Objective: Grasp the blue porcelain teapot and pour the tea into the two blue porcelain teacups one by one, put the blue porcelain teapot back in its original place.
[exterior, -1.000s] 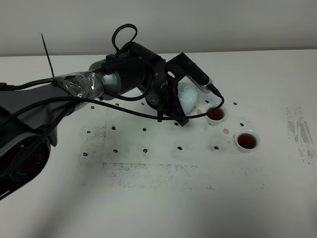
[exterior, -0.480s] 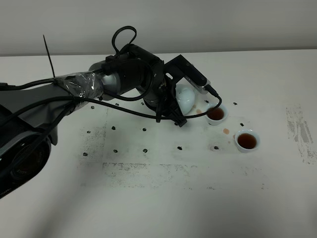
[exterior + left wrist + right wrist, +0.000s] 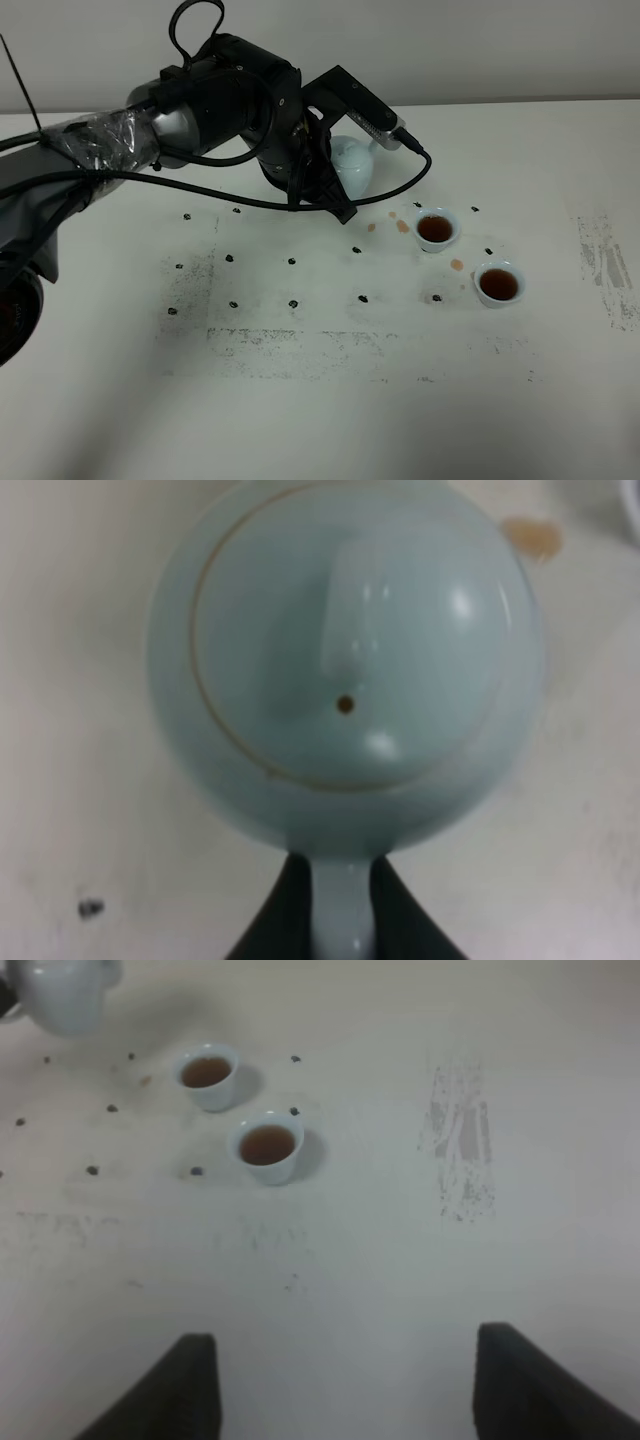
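The blue porcelain teapot (image 3: 352, 166) is held by its loop handle in my left gripper (image 3: 338, 186), at the back of the table, left of the cups and apart from them. In the left wrist view the teapot (image 3: 345, 660) fills the frame, lid on, with the handle pinched between the dark fingers (image 3: 285, 920). The two blue porcelain teacups (image 3: 436, 228) (image 3: 498, 283) stand on the table, both holding brown tea. They also show in the right wrist view (image 3: 207, 1075) (image 3: 268, 1147). My right gripper (image 3: 345, 1345) is open and empty, well short of the cups.
Small tea drips (image 3: 402, 225) lie on the white table (image 3: 320, 400) between teapot and cups, and one (image 3: 456, 264) between the cups. Black dot marks and grey scuffs (image 3: 600, 250) pattern the surface. The left arm's cable (image 3: 415, 175) hangs near the teapot.
My left arm has drawn back and to the left with the teapot, away from the nearer cup. Both cups stay put with tea in them.
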Controlling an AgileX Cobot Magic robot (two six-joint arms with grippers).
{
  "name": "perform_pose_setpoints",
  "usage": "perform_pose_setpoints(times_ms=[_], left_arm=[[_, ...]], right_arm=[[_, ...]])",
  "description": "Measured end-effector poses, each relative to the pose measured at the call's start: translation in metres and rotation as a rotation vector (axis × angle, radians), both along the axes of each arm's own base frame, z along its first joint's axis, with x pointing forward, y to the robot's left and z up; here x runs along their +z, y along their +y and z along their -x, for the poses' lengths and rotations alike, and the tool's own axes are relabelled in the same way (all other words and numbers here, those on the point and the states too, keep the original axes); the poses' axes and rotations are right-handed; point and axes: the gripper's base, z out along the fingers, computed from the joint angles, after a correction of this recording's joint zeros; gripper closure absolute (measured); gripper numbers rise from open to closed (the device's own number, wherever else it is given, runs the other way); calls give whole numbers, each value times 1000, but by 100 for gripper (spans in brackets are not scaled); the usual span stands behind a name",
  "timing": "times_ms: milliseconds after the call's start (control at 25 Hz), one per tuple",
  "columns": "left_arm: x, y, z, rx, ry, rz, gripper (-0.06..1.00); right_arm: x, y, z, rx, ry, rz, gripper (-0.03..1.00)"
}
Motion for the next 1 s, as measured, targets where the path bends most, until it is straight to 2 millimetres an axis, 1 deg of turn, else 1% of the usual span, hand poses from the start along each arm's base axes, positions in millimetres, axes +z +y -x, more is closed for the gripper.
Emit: perform_pose_setpoints(times_ms=[160,320,480,600,760,1000], left_arm=[[7,8,4,16,42,-28,90],[17,19,11,30,44,-26,90],[12,38,24,58,61,-18,90],[5,57,38,109,68,18,90],[-3,89,55,204,56,58,90],[-24,134,80,368,78,85,90]], right_arm=[[0,0,0,0,0,0,44],[0,0,0,0,0,0,44],[0,0,0,0,0,0,44],[0,0,0,0,0,0,44],[0,0,0,0,0,0,44],[0,0,0,1,0,-1,44]])
